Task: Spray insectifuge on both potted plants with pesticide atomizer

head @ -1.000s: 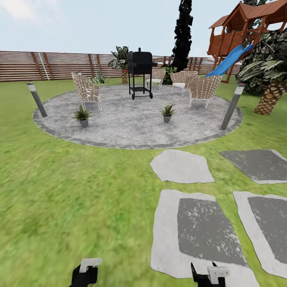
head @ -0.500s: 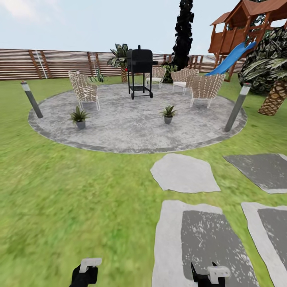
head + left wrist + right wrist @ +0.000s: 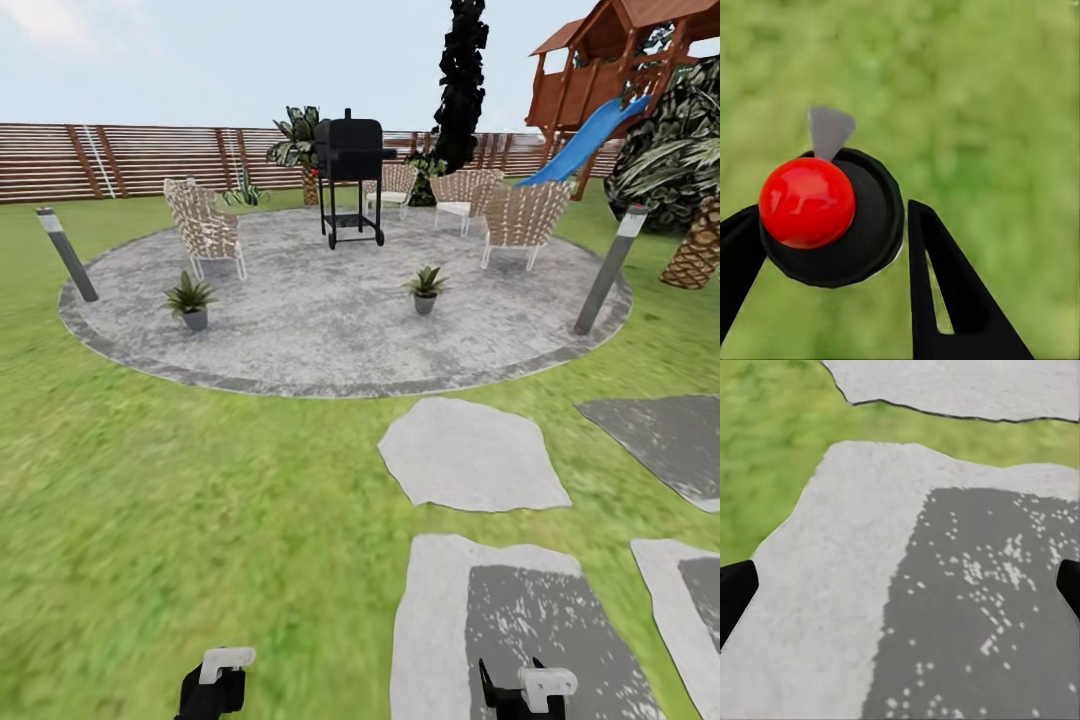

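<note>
**Left gripper**: low in the head view, over the lawn. In the left wrist view the gripper has its fingers clamped on the atomizer, one on each side and touching it. The atomizer is seen end-on: round black body, glossy red ball on top, grey wedge-shaped nozzle. Blurred grass lies behind it.

**Right gripper**: low in the head view, above a stepping stone. In the right wrist view the gripper has its fingers wide apart at opposite edges, with nothing between them. Pale stone with a darker grey patch lies below.

**Potted plants**, two:
- One stands on the left part of the round grey patio, just in front of a woven chair.
- The other stands near the patio's middle, in front of the black grill.
- Both are upright in small grey pots, well apart from each other and from the grippers.

**Patio furniture**:
- Three more woven chairs stand at the back right.
- A grey post lamp tilts at the left edge and another at the right edge.

**Surroundings**:
- Wooden slat fence along the back.
- Dark tall tree.
- Wooden play tower with a blue slide.
- Palm trunk at the far right.
- Another stepping stone between the patio and the grippers.
</note>
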Controlling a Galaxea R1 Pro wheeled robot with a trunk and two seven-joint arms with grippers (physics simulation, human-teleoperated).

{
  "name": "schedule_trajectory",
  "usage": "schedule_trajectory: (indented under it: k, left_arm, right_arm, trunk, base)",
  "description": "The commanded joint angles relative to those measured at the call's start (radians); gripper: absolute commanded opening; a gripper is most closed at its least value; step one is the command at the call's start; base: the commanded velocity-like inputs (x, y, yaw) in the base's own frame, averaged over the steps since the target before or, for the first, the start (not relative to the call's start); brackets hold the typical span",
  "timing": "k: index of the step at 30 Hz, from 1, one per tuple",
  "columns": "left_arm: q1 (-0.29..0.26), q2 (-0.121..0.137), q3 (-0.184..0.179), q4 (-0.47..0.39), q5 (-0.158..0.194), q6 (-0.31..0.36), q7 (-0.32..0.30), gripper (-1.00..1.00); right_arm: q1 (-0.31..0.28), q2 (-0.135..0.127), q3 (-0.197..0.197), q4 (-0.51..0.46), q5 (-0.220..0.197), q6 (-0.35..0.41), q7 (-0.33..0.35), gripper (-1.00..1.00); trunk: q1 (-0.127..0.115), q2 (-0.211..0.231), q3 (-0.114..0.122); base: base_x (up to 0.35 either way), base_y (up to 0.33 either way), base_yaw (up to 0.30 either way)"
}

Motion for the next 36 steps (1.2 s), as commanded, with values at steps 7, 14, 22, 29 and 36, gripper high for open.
schedule_trajectory:
  k: [7, 14, 22, 29, 36]
  left_arm:
    - [-0.001, 0.0, -0.002, 0.001, 0.003, -0.003, 0.001, -1.0]
    - [-0.001, 0.0, -0.002, 0.001, 0.003, -0.003, 0.001, -1.0]
    - [-0.001, 0.0, -0.002, 0.001, 0.003, -0.003, 0.001, -1.0]
    - [-0.001, 0.0, -0.002, 0.001, 0.003, -0.003, 0.001, -1.0]
    - [-0.001, 0.0, -0.002, 0.001, 0.003, -0.003, 0.001, -1.0]
  right_arm:
    - [0.0, 0.0, 0.0, 0.001, 0.0, -0.003, 0.0, 1.0]
    - [0.0, 0.0, 0.0, 0.001, 0.0, -0.003, 0.0, 1.0]
    - [0.0, 0.0, 0.0, 0.001, 0.0, -0.003, 0.0, 1.0]
    - [0.0, 0.0, 0.0, 0.002, 0.001, -0.003, 0.0, 1.0]
    - [0.0, 0.0, 0.0, 0.002, 0.001, -0.003, 0.0, 1.0]
  trunk:
    - [0.0, 0.0, -0.001]
    - [0.0, 0.0, -0.001]
    - [0.0, 0.0, -0.001]
    - [0.0, 0.0, -0.001]
    - [0.0, 0.0, -0.001]
  base:
    - [0.339, 0.0, 0.0]
    - [0.339, 0.0, 0.0]
    - [0.339, 0.0, 0.0]
    - [0.339, -0.019, 0.0]
    - [0.333, -0.091, 0.0]
